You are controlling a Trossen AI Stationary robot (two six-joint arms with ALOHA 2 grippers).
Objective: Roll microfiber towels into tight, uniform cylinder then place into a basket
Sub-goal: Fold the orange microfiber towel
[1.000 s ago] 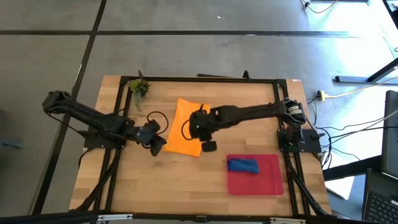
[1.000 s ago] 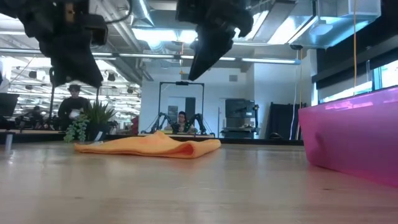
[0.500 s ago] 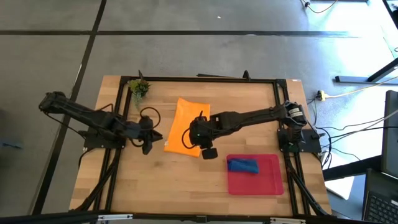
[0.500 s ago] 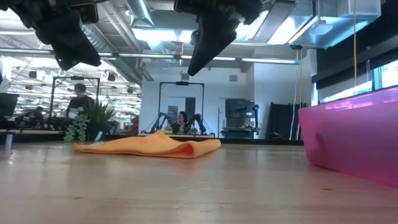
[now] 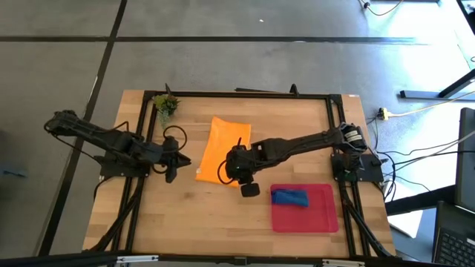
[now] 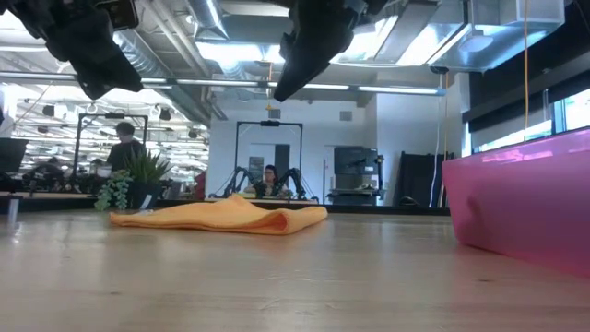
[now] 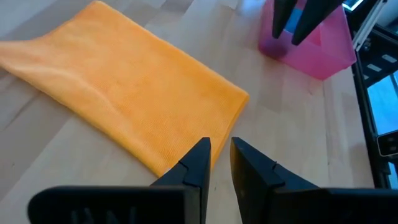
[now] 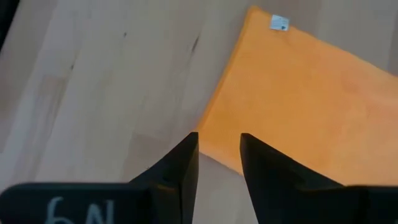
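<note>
The orange towel [image 5: 223, 147] lies flat and folded on the wooden table, mid-table [image 6: 221, 217]. A rolled blue towel [image 5: 289, 196] rests in the red basket [image 5: 319, 215] at the near right. My left gripper [image 5: 172, 173] hovers left of the orange towel, above its near left corner [image 7: 186, 155], its fingers a narrow gap apart with nothing between them [image 7: 219, 149]. My right gripper [image 5: 251, 190] hangs over the towel's near edge [image 8: 219, 143], slightly open and empty.
A small potted plant [image 5: 165, 104] stands at the far left corner. A black cable loop [image 5: 174, 137] hangs by my left arm. Black frame rails [image 5: 245, 94] border the table. Bare wood lies in front of the towel and left of the basket [image 6: 525, 194].
My left gripper has drawn back toward the table's left edge, away from the orange towel, rising a little and rolling about its axis. My right gripper has swung toward the near edge, over the towel's near end. The towel has stayed put.
</note>
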